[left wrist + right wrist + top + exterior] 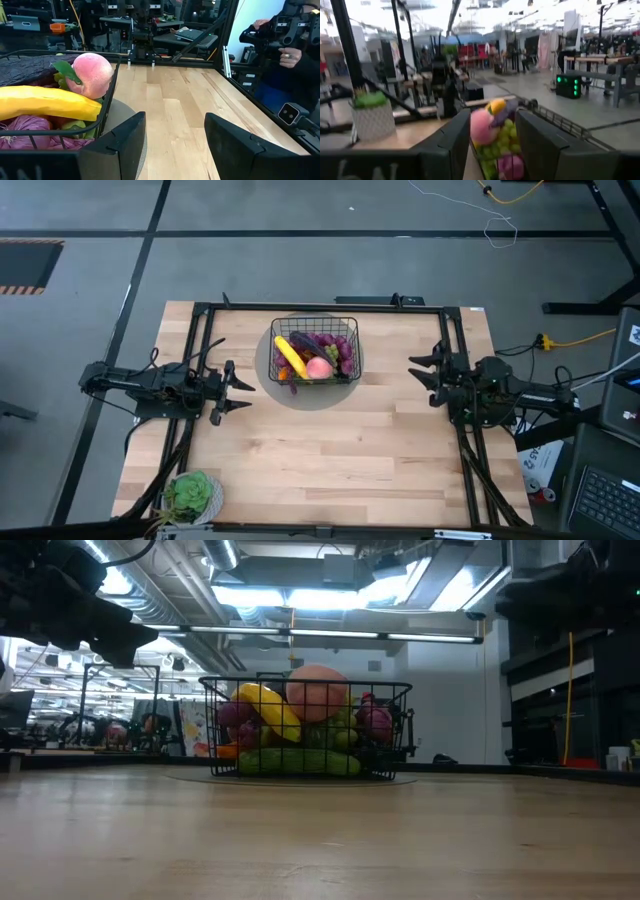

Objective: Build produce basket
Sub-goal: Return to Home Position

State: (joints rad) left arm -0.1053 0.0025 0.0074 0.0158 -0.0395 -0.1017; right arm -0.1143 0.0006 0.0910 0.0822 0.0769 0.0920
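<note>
The black wire basket (315, 350) stands on a round grey disc (268, 375) at the table's far middle. It holds a yellow banana (290, 355), a pink peach (319, 367), purple and green grapes (343, 352) and a green cucumber (300, 762). My left gripper (243, 389) is open and empty, left of the basket above the table. My right gripper (417, 370) is open and empty, right of the basket. The basket with the peach also shows in the left wrist view (92, 74) and in the right wrist view (482, 126).
A green leafy plant in a white pot (193, 494) stands at the table's near left corner. A black frame (320, 307) runs along the table's far edge and sides. A person (287, 55) stands beyond the table's right side. Bare wood lies across the table's near half.
</note>
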